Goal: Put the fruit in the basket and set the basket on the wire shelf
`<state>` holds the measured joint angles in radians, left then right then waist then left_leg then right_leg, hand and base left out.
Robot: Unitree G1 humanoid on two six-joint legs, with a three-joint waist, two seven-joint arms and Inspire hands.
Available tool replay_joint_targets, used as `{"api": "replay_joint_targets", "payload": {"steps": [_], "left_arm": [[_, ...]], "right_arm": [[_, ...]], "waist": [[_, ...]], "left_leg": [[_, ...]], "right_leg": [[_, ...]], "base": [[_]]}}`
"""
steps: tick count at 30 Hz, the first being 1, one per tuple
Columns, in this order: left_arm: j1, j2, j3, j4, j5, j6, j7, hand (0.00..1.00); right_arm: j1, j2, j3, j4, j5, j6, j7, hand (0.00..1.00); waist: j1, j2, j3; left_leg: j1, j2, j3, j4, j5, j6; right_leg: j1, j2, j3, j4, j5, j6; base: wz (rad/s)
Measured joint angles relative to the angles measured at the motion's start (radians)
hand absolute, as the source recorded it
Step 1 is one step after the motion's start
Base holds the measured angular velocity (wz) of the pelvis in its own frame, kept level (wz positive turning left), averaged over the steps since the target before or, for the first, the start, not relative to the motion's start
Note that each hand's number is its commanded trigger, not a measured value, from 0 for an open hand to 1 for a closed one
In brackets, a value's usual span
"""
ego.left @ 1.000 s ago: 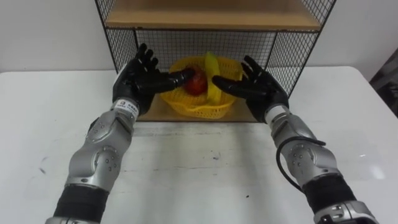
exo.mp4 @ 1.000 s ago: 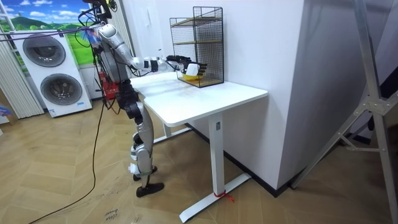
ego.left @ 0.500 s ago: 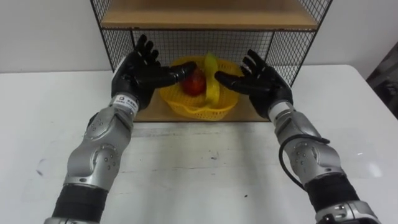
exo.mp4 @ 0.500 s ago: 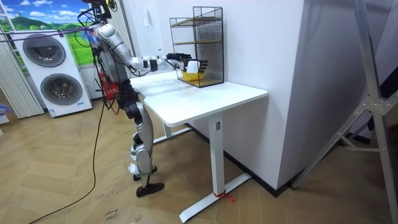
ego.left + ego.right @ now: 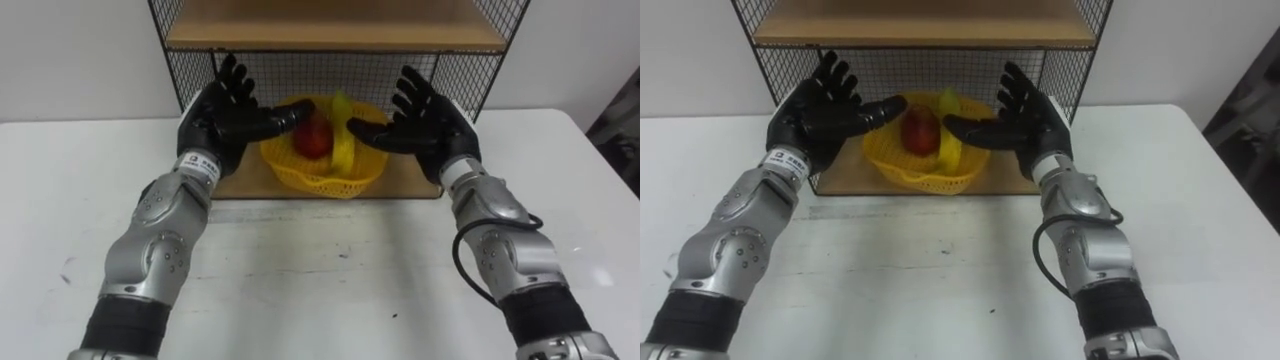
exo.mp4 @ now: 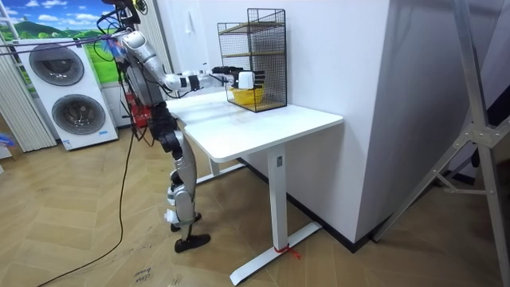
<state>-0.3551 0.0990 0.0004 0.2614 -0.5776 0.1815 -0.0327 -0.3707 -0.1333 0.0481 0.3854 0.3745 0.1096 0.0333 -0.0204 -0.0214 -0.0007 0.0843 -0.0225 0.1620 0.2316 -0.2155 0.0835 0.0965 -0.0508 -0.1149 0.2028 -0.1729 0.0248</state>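
Observation:
A yellow basket point(image 5: 322, 165) point(image 5: 920, 170) stands on the bottom board of the black wire shelf point(image 5: 190, 70) point(image 5: 1060, 70). It holds a red apple point(image 5: 312, 135) point(image 5: 921, 130) and a yellow banana point(image 5: 343, 140) point(image 5: 948, 140). My left hand point(image 5: 225, 115) point(image 5: 815, 115) is open at the basket's left, palm turned inward. Open too, my right hand point(image 5: 425, 125) point(image 5: 1025, 120) hovers at the basket's right. Neither hand touches the basket. In the room view I stand at the white table, both arms stretched toward the wire shelf point(image 6: 255, 56).
The wire shelf rests at the back of the white table point(image 5: 320, 270) against the wall, with a wooden upper board point(image 5: 340, 25) just above my hands. In the room view, washing machines point(image 6: 72, 92) stand behind me and a metal frame point(image 6: 478, 119) stands at the room view's right.
Both hands have drawn slightly up and outward from the basket, which stays on the shelf's bottom board. The eye views have shifted a little.

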Motion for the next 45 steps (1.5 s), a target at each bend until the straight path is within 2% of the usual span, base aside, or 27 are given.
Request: {"api": "replay_joint_targets", "payload": {"steps": [11,18,22,28,32,39,41,45], "left_arm": [[0.008,0.001,0.001,-0.033,0.011,-0.022,0.0,0.0],[0.049,0.005,0.001,-0.067,0.119,-0.033,-0.002,0.0],[0.109,0.003,0.007,-0.152,0.2,-0.036,-0.008,0.0],[0.196,0.008,0.038,-0.254,0.238,-0.04,-0.007,0.0],[0.239,0.022,0.042,-0.264,0.265,-0.059,-0.007,0.0],[0.318,0.03,0.037,-0.307,0.275,-0.06,-0.022,0.0],[0.37,0.031,0.039,-0.362,0.276,-0.062,-0.039,0.0],[0.428,0.031,0.053,-0.385,0.289,-0.074,-0.086,0.0]], "right_arm": [[0.036,-0.001,-0.004,-0.069,-0.06,-0.002,-0.008,0.0],[0.118,-0.003,-0.004,-0.183,-0.069,-0.009,-0.008,0.0],[0.156,-0.01,-0.02,-0.22,-0.066,-0.01,0.006,0.0],[0.192,-0.031,-0.068,-0.283,-0.06,-0.011,0.005,0.0],[0.265,-0.044,-0.075,-0.343,-0.067,-0.024,0.01,0.0],[0.335,-0.043,-0.076,-0.415,-0.1,-0.024,0.023,0.0],[0.359,-0.043,-0.092,-0.466,-0.104,-0.024,0.023,0.0],[0.429,-0.038,-0.121,-0.549,-0.104,-0.035,0.039,0.0]], "waist": [[0.001,0.007,0.0006],[0.012,0.005,0.0017],[0.008,0.0,0.0001],[0.005,-0.002,-0.0015],[0.018,-0.003,-0.002],[0.017,-0.002,-0.002],[0.016,-0.003,-0.0023],[0.027,-0.004,-0.0051]], "left_leg": [[-0.001,0.001,0.0,-0.01,0.002,-0.004],[0.02,0.002,0.0,-0.019,0.002,-0.004],[0.016,0.002,0.0,-0.026,0.002,-0.004],[0.015,0.001,-0.002,-0.027,0.002,-0.004],[0.018,0.001,-0.002,-0.026,0.002,-0.004],[0.015,0.001,-0.008,-0.03,0.002,-0.005],[0.013,0.001,-0.007,-0.032,0.002,-0.005],[0.013,0.002,-0.007,-0.033,0.003,-0.005]], "right_leg": [[-0.009,0.009,0.008,0.001,0.002,-0.002],[0.007,0.003,0.006,-0.001,0.001,-0.001],[0.005,0.003,0.002,0.001,0.001,-0.002],[0.004,0.009,0.002,0.002,0.002,-0.002],[0.006,0.009,0.004,0.001,0.002,-0.002],[-0.003,0.01,0.001,0.0,0.002,-0.002],[-0.008,0.011,0.0,0.001,0.002,-0.002],[-0.008,0.011,-0.001,0.001,0.002,-0.002]], "base": [[-0.01],[-0.03],[0.0],[0.0],[0.0],[0.0],[0.0],[0.0]]}}
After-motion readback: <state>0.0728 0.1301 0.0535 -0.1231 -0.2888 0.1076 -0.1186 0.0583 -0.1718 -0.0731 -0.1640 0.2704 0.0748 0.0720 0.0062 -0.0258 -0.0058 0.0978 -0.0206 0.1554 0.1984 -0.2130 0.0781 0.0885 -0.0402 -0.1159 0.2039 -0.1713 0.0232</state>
